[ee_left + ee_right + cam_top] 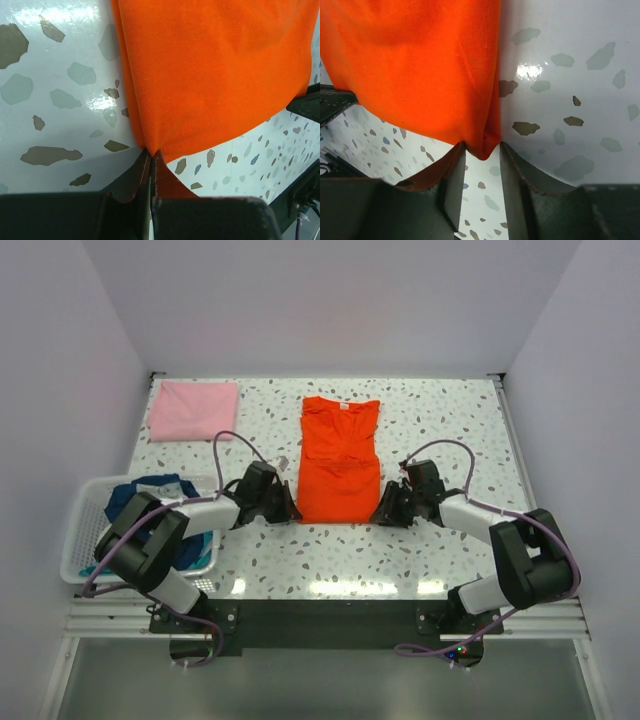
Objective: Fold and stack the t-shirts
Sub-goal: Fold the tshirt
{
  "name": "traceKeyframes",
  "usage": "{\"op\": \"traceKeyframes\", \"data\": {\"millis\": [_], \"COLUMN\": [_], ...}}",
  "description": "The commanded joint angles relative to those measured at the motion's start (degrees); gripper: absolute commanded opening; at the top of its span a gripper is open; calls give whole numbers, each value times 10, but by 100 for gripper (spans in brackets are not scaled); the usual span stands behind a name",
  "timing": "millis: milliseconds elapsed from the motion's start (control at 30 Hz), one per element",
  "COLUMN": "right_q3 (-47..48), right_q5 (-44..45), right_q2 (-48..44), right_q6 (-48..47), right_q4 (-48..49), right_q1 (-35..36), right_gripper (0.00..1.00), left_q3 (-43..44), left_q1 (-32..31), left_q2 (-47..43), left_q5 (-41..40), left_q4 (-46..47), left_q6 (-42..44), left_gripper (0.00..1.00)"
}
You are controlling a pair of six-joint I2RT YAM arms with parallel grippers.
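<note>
While laid flat mid-surface (450, 430), orange-red t-shirt (340, 455): narrowed to a long strip, collar far, hem near, between the two hands.
Left hand (151, 152): pressed together on the shirt's near left corner, cloth pinched between the fingers.
Right hand (482, 147): fingers spread part way, near right corner poking between them, not clamped.
Step in hand: judged as gripping both hem corners for a near-to-far fold.
Doing it well: right pinch finished on every layer of the corner before any lift; both corners then raised together and level, carried far toward the collar, hem kept taut and square against a skewed crease.
Risk: lower layer slipping from the right grip, probably leaving a lopsided fold.
White basket (75, 530): at the near left, dark blue and teal t-shirts (150, 495) heaped inside, unfolded.
Pink t-shirt (193, 410): folded flat at the far left corner, well apart from the basket; probably the start of the stack.
</note>
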Motion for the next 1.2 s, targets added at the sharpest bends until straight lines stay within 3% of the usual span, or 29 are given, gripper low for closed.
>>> {"op": "traceKeyframes", "data": {"millis": [0, 100, 400, 700, 900, 1167], "right_q3": [-4, -17, -83, -153, -159, -88], "right_q5": [-10, -14, -72, -42, -32, -8], "right_q2": [10, 11, -45, -205, -311, -378], "right_q6": [9, 15, 18, 36, 76, 55], "right_q4": [11, 1, -29, -160, -267, -364], "right_q1": [-1, -2, 4, 47, 90, 91], "right_gripper": [36, 0, 0, 0, 0, 0], "left_q3": [-12, -17, -115, -199, -202, -142], "left_q1": [-2, -3, -44, -102, -173, -183], "left_q2": [-7, -15, -107, -223, -291, -391], "left_q5": [-23, -27, -46, -51, -87, -113], "left_q4": [-25, -29, -39, -94, -188, -267], "left_q6": [3, -4, -49, -128, -186, -183], "left_gripper": [0, 0, 0, 0, 0, 0]}}
